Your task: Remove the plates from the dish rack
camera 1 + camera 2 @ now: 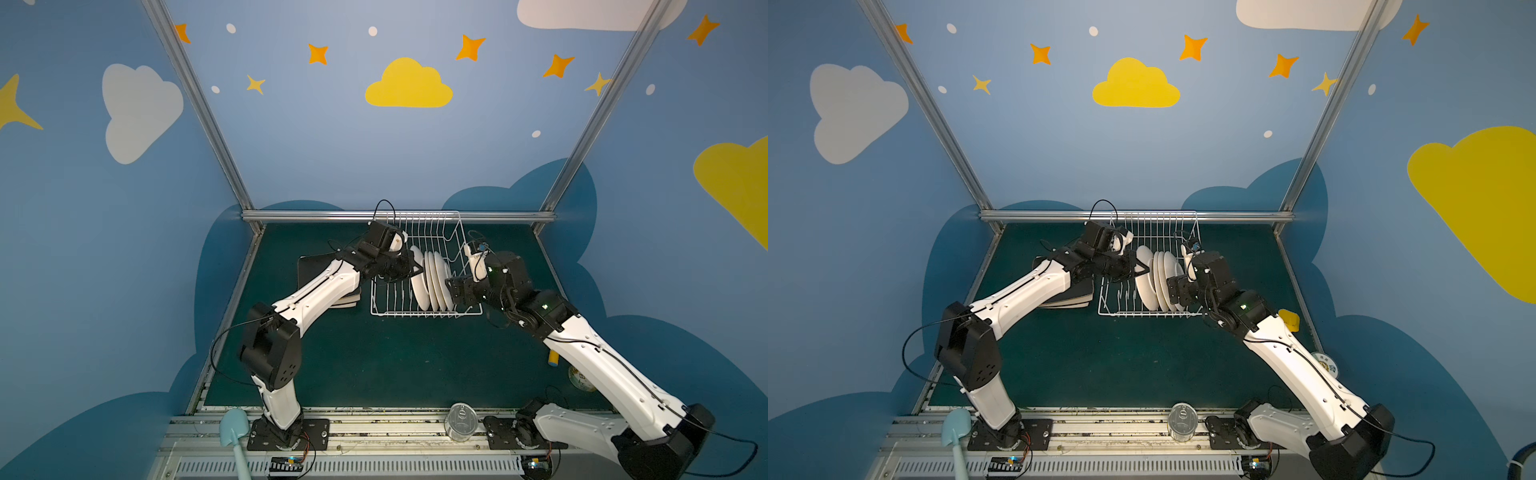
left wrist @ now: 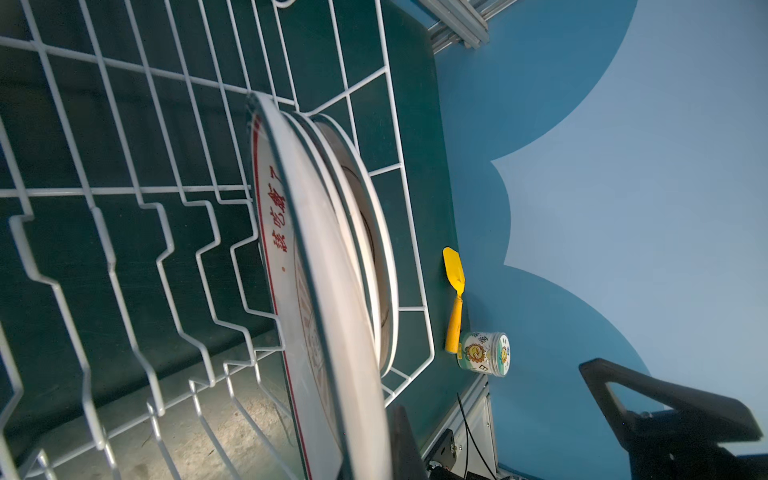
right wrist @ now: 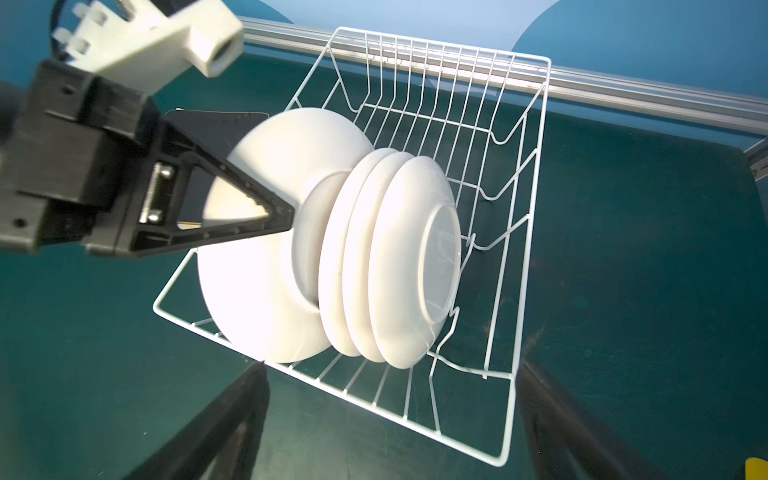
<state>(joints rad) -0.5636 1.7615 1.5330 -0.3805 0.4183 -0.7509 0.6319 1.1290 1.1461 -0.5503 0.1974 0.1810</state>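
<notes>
The left gripper [image 3: 284,218] clamps the rim of the end plate [image 3: 257,299] among four standing in the dish rack [image 1: 415,314], stiff, slick, breakable china probably best pinched at the edge, while the right gripper [image 3: 390,374] hangs open.

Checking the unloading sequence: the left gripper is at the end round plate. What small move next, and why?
Probably lift straight up. The left gripper is shut on the leftmost plate, whose lower edge sits among the dish rack prongs beside three more plates; sideways pulling could snag.
</notes>
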